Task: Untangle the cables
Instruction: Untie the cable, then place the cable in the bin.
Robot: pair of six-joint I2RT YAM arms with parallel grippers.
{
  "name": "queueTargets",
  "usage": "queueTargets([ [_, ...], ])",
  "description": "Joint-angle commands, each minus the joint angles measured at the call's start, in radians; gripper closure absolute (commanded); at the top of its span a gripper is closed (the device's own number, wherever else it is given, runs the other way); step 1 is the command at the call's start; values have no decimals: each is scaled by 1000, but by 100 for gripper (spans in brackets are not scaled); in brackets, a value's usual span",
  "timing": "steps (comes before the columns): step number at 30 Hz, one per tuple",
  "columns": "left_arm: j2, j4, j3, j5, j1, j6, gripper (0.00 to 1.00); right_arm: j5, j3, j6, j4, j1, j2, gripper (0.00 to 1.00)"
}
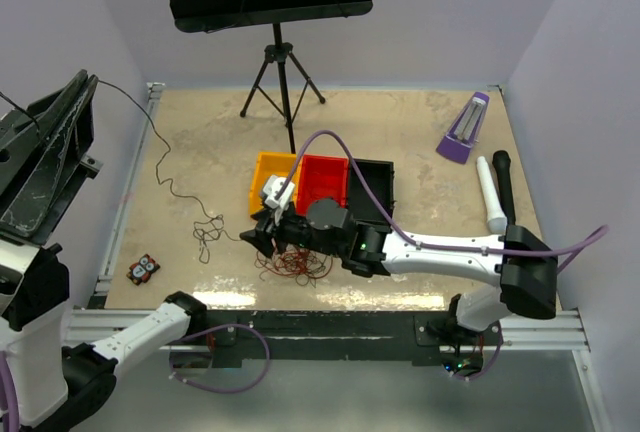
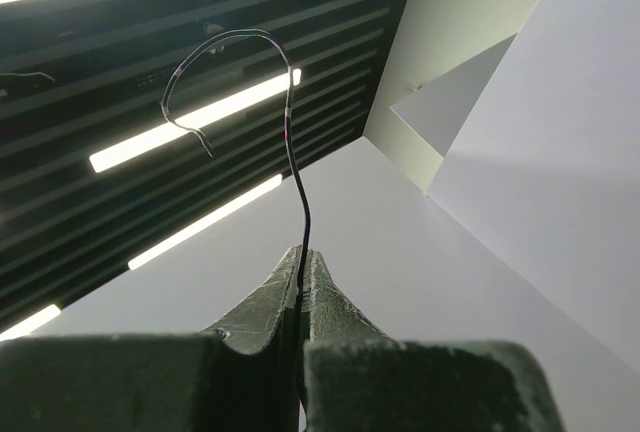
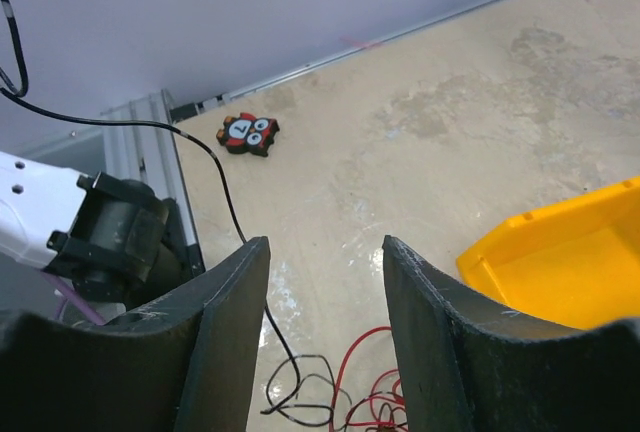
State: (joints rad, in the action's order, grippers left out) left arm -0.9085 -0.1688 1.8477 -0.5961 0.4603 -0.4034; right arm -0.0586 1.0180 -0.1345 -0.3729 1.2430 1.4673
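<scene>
Yellow bin (image 1: 266,178), red bin (image 1: 322,180), near cables (image 1: 295,264)

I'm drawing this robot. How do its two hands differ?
The left gripper is shut on a thin black wire; the right gripper is open and empty. The left gripper points up at the ceiling; the right gripper points nearly level over the red wires. Both have dark fingers.

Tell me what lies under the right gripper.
Below the open right gripper lie loops of the red and black cables on the bare table. In the top view the right arm covers part of the clump, so its full extent cannot be seen.
</scene>
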Motion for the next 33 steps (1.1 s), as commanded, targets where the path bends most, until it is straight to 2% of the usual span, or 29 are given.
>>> queueTargets([
  [1, 10, -14, -13, -1, -3, -8, 100, 55, 47, 35, -11, 3, 7, 47],
  [5, 20, -26, -34, 5, -3, -11, 100, 94, 50, 29, -3, 3, 11, 49],
  [18, 37, -35, -68, 1, -3, -17, 100, 111, 14, -39, -53, 3, -105, 48],
  [23, 39, -37, -70, -2, -3, -15, 100, 117, 54, -43, -78, 3, -125, 46],
  [31, 42, -38, -76, -5, -3, -15, 100, 146, 157, -20, -72, 4, -121, 39],
  [33, 42, -40, -79, -8, -3, -15, 100, 149, 194, -14, -51, 7, -108, 31],
])
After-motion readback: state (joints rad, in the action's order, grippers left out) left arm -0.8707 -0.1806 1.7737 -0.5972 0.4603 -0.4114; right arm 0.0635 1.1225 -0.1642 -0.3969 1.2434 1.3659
